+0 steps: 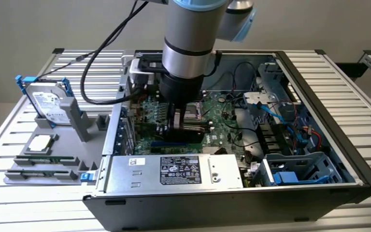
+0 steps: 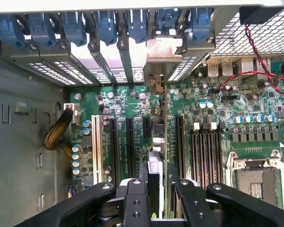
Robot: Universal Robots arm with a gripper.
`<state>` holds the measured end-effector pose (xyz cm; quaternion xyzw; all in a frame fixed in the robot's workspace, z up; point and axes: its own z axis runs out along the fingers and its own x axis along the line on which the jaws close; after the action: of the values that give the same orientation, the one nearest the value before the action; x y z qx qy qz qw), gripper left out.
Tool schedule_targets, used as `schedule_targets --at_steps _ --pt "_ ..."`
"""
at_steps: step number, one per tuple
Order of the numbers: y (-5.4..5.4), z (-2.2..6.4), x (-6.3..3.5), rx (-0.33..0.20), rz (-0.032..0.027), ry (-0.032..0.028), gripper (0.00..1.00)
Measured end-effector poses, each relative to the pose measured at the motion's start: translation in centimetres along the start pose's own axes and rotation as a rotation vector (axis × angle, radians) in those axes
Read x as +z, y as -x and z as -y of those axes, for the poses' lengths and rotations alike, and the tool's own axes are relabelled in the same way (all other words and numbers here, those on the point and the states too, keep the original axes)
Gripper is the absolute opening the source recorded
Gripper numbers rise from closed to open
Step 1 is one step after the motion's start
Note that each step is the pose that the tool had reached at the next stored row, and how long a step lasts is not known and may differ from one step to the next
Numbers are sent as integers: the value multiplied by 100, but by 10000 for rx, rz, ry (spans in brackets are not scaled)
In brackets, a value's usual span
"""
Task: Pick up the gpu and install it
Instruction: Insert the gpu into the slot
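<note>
I see my arm reaching down into the open black computer case (image 1: pixel 359 179) that lies on its side on the ribbed aluminium table (image 1: pixel 18 212). The black gripper (image 1: pixel 187 126) hangs low over the green motherboard (image 1: pixel 227 121), in the middle part of the case.

In the wrist view the gripper (image 2: pixel 156 189) has its two black fingers (image 2: pixel 135 201) set narrow, and between them stands the gpu (image 2: pixel 157 137), a thin card that I see here edge-on, with a green board edge and a silver metal bracket (image 2: pixel 163 59) at its far end. The fingers are opening on both sides of the card, so I judge that the card is being let go. The card stands upright over the row of long black expansion slots (image 2: pixel 130 146), and its bracket is up against the rear wall of the case, under the blue plastic slot clips (image 2: pixel 132 23). I cannot tell if the lower edge is already seated in a slot or only just above it.

Outside the case, on the exterior view's left, a grey plastic holder (image 1: pixel 56 154) carries a silver hard drive in blue rails (image 1: pixel 44 104) and long narrow green memory sticks (image 1: pixel 44 173). A silver power supply box with a black label (image 1: pixel 172 171) sits along the near wall of the case.
</note>
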<state>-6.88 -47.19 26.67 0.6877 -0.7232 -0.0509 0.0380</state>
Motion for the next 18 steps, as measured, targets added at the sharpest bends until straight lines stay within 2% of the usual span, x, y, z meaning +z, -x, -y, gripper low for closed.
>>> schedule_targets --at_steps 7,10,16,18 --pt "72 -21 5 31 -249 -13 27" --pt "85 -36 8 38 -324 -18 27" --pt "85 -38 7 38 -329 -18 27" --pt "86 -39 7 21 -331 -34 27"
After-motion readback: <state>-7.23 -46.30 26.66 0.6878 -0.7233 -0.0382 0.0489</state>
